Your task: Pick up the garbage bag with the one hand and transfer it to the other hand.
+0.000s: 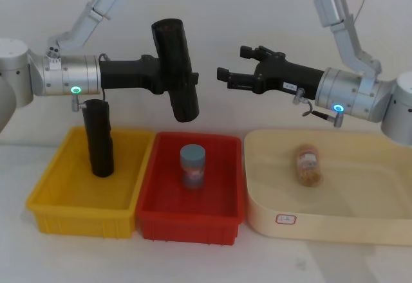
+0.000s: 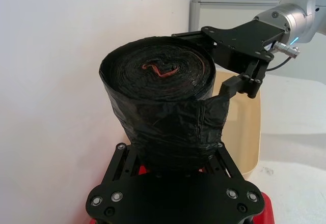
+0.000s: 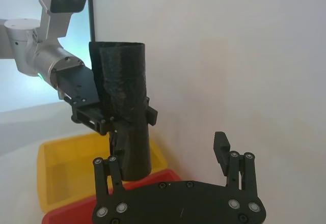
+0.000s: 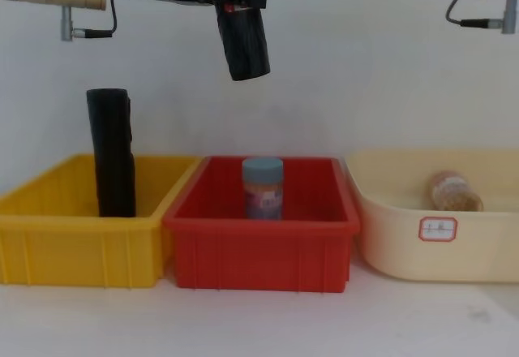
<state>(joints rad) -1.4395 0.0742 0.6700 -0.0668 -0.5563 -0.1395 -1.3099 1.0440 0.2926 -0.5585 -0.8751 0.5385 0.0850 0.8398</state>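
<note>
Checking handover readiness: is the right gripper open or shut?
Open: on the right gripper, fingers spread apart, near the garbage bag held by the left gripper.

No word or number can be read here; a small white label with a red frame (image 4: 438, 229) stands on the front wall of the cream tub (image 4: 389, 243), but its marks are too small to tell; a small white sticker (image 1: 290, 86) sits on the black body of the right gripper (image 1: 235, 66), its writing unreadable; the blue-lidded jar (image 4: 263, 188) in the red bin (image 4: 259, 251) carries a printed wrapper, with no letters legible; likewise the jar (image 4: 454, 191) lying in the cream tub.
</note>
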